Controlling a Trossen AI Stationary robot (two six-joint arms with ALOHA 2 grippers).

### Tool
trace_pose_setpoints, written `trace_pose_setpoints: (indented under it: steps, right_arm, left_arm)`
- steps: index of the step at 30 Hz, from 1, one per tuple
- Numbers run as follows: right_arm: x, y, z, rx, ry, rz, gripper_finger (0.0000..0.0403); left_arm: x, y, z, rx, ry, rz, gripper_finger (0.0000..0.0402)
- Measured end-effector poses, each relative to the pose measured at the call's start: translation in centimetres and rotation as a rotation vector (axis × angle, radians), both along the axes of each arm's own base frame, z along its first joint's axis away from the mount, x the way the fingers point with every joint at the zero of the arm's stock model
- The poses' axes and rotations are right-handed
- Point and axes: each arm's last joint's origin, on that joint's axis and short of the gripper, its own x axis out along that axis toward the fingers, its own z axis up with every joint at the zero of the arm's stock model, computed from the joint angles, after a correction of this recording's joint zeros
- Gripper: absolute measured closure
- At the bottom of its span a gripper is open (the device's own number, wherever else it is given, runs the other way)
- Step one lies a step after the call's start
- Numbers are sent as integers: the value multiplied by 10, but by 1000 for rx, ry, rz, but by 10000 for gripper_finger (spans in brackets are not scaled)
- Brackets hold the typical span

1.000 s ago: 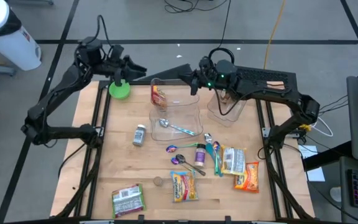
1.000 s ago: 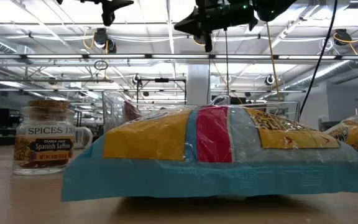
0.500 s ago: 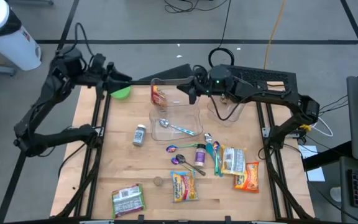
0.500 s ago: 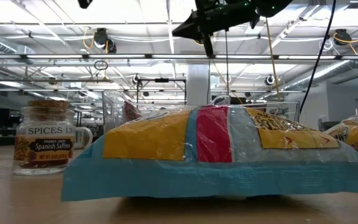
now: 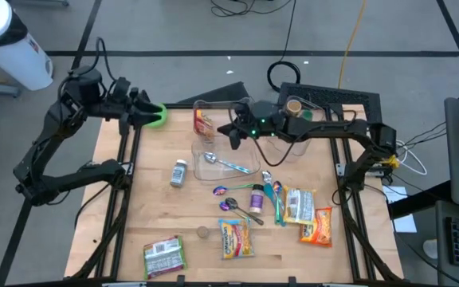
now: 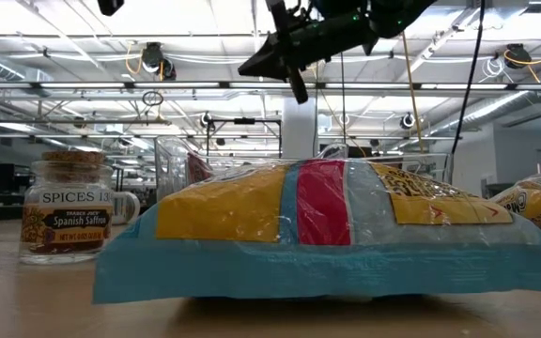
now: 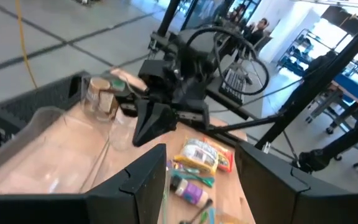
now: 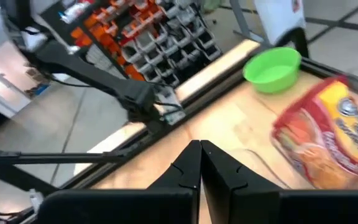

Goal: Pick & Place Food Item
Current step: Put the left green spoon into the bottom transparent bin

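A red and yellow food packet [image 5: 204, 121] stands on edge in the far left corner of a clear container [image 5: 253, 155]; it also shows in the right wrist view [image 8: 328, 137]. My right gripper [image 5: 233, 140] hangs shut over that container, right of the packet, and touches nothing. In the right wrist view its fingers [image 8: 199, 158] lie together. My left gripper [image 5: 145, 112] is open above a green bowl [image 5: 159, 116] at the table's far left edge. Nothing is between its fingers [image 7: 201, 183].
A spoon [image 5: 225, 163] lies in the container. A spice jar [image 5: 179, 172], more spoons [image 5: 241, 190] and several food packets [image 5: 235, 239] lie on the near half of the table. A second clear container [image 5: 293, 143] stands at the far right.
My left gripper has drawn back toward the table's left edge, from beyond and right of the green bowl to above it, still open. My right gripper has gone down and toward the table's left and near edges, from the container's far rim to over its inside, and has stayed shut.
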Motion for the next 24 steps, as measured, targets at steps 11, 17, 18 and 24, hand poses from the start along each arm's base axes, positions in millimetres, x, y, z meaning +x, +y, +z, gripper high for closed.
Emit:
trace_pose_setpoints:
  steps: [11,17,18,24]
  right_arm:
    - [2,5,14,-25,-133,68,391]
    - [4,13,14,-7,-137,183,313]
    - [5,17,14,-6,-137,196,297]
    - [9,60,19,-76,-169,365,216]
  left_arm:
    - [-1,-1,-11,-26,71,-14,202]
    - [-1,-1,-11,-22,73,-8,202]
    - [-1,-1,-11,-22,73,-7,202]
    - [-1,0,-11,-14,84,29,202]
